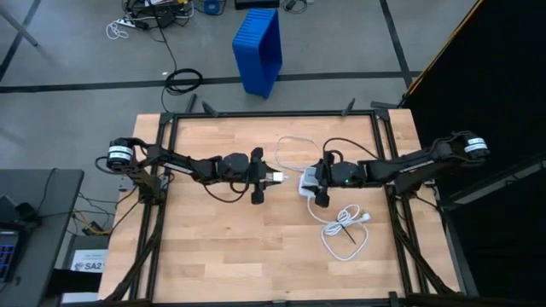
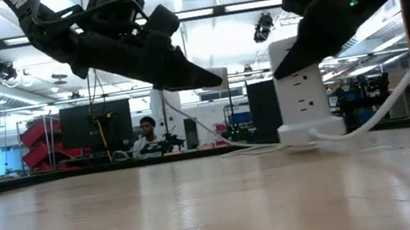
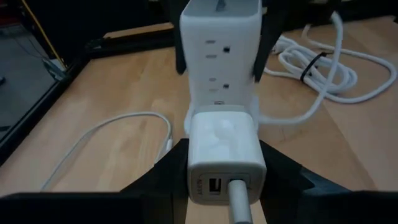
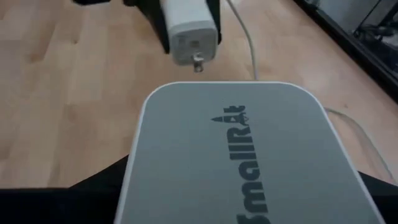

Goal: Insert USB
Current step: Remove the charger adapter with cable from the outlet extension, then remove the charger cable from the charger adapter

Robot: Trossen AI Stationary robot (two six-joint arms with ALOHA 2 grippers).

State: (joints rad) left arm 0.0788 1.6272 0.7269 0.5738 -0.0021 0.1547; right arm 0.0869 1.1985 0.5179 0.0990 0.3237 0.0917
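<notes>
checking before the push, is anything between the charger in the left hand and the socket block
Nothing visible. The left hand holds the white USB charger facing the socket block, which the right hand steadies; only open air between them.

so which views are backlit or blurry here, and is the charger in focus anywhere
Low view: bright ceiling lights silhouette both arms. Left wrist view: the white charger in the left gripper is fairly clear, the socket block softer. Right wrist view: the block's top is sharp, the charger behind blurred.

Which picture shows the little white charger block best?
The left wrist view: the white charger block fills the middle, ports visible, a cable plugged in. The right wrist view shows its pronged end, the high view a speck, the low view barely a corner.
</notes>
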